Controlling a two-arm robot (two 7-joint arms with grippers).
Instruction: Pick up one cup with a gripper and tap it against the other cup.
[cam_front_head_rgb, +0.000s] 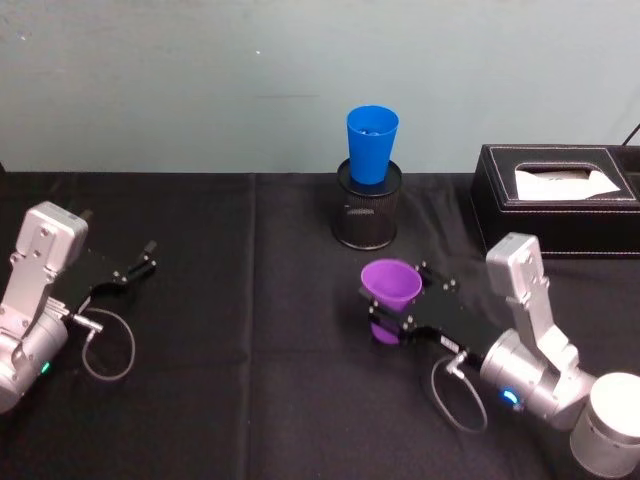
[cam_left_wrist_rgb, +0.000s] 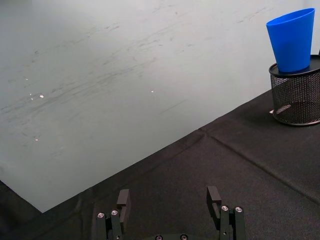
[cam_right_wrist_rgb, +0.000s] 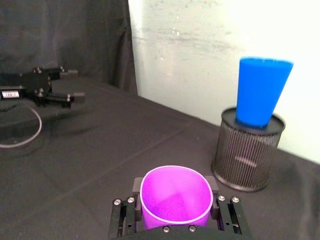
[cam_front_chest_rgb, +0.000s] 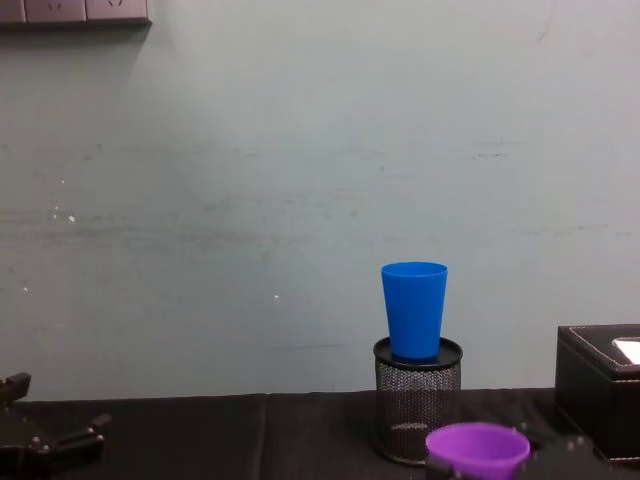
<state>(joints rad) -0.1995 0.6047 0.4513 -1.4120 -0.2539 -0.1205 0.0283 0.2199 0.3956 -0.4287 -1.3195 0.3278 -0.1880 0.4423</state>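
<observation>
Purple plastic tumbler (cam_front_head_rgb: 390, 285), tapered, smooth, wider at the rim: near-right of centre on the black-clothed bench (cam_front_head_rgb: 250, 330), mouth up, gripped by the right pincer (cam_front_head_rgb: 398, 297). Jaws are clenched on its wall, one per side, a bit below the rim. Can't tell whether its base touches the cloth.

Handling, judged: light, thin-walled, prob. springy & slick. In the right wrist view the rim looks slightly squeezed out of round, so moderate pressure is enough. The upper wall is a good place to hold it: the taper widens above the jaws, so the cup shouldn't slide down through them.

Looks: vivid purple, glossy inside, empty, plain, no marks.

Other cup: bright blue plastic tumbler (cam_front_head_rgb: 372, 143), upright on top of the black wire-mesh pen holder (cam_front_head_rgb: 367, 215), far centre by the wall. It is well apart from the purple one & higher, so the tap needs a lift plus a reach toward the far side. Blue cup prob. just as light & only perched, so a hard knock could tip it off. A gentle side-to-side touch is safest.

Left pincer (cam_front_head_rgb: 147, 258): parked near left, jaws released, nothing between them.

Black tissue box (cam_front_head_rgb: 555, 190) at far right, clear of the path.
</observation>
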